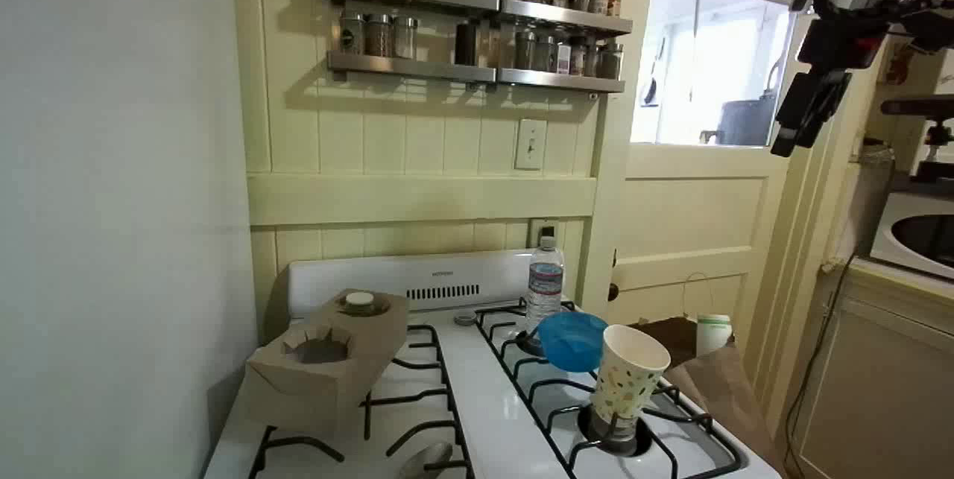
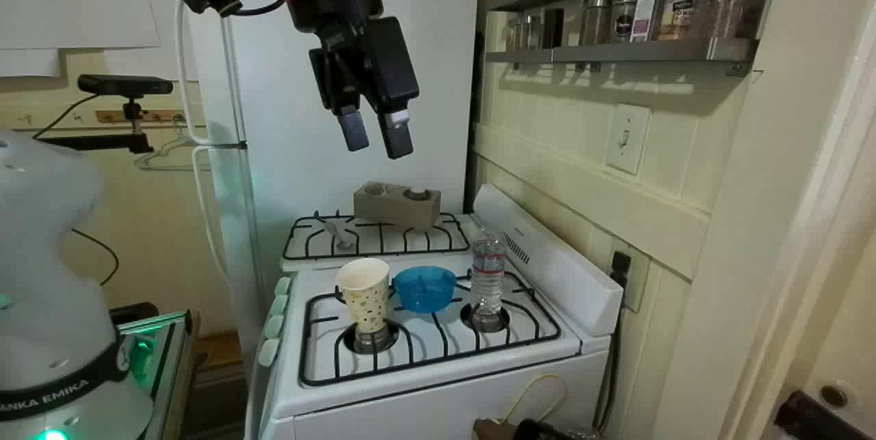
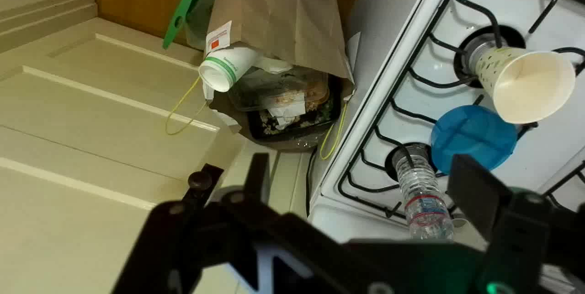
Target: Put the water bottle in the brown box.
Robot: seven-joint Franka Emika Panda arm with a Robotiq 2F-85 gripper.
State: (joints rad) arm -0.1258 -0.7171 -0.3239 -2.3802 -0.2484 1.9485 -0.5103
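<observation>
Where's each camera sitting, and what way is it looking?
In an exterior view, the camera sits beside the stove, looking across it at the fridge; the white arm and gripper show.
In an exterior view, the camera sits in front of the stove, facing spice shelves; the gripper hangs top right.
Wrist view: the camera rides with the gripper, looking downward past its fingers at the paper bag and stove.
Both exterior views share the brown box; all three show the water bottle.
</observation>
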